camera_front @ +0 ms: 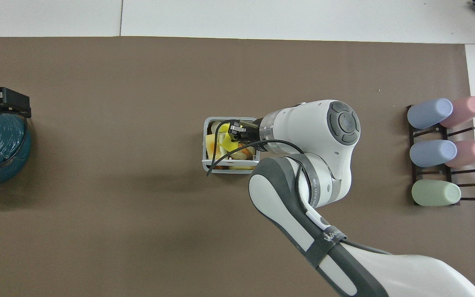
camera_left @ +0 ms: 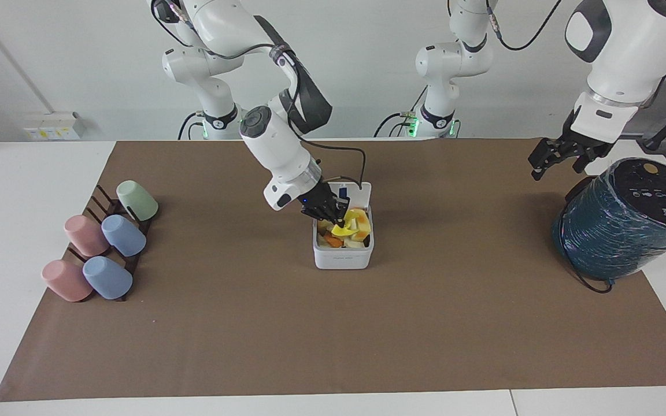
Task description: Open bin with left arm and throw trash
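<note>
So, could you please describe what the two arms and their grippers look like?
Both arms are glossy white with rounded dark grey joint covers. The right gripper and left gripper are small, black and two-fingered. A black cable loops along the right arm to its wrist; a dark band on it bears white lettering. Green lights glow at both bases.

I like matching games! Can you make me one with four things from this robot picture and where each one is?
Things:
1. bin
2. yellow jagged piece
3. left gripper
4. green cup

Places:
A. on the rack
B. mid-mat, lid up
C. over the teal cylinder's end of the mat
D. at the right gripper's tips, over the bin

Pairs: 1-B, 2-D, 3-C, 4-A
</note>
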`<state>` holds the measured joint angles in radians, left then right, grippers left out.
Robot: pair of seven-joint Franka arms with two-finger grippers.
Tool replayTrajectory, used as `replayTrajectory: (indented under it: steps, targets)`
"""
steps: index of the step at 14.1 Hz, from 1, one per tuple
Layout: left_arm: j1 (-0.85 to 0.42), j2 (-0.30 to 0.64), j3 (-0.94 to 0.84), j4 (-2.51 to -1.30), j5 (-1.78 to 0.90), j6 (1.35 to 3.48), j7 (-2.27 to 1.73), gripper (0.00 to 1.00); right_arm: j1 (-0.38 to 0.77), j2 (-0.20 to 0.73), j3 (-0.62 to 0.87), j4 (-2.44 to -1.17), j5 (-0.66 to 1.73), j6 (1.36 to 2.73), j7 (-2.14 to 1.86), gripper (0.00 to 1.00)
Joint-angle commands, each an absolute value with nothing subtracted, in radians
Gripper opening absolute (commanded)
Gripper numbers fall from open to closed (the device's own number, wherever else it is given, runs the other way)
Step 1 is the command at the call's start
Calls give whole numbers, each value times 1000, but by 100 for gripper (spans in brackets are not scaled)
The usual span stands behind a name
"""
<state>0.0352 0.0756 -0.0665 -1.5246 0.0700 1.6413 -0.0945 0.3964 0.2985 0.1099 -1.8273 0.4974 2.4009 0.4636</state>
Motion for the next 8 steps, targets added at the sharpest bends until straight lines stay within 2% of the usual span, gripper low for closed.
replayTrajectory:
  steps: [1, 4, 8]
  targets:
    - [46, 14, -69, -1634, 92, 1724, -71, 100, 377, 295, 115, -1829, 503, 2418, 446, 100]
    - [40, 14, -71, -1635, 91, 1761, -74, 100, 376, 282, 106, -1804, 406, 2404, 449, 100]
    - [41, 14, -71, -1634, 91, 1747, -77, 100, 315, 259, 92, -1757, 65, 2335, 456, 100]
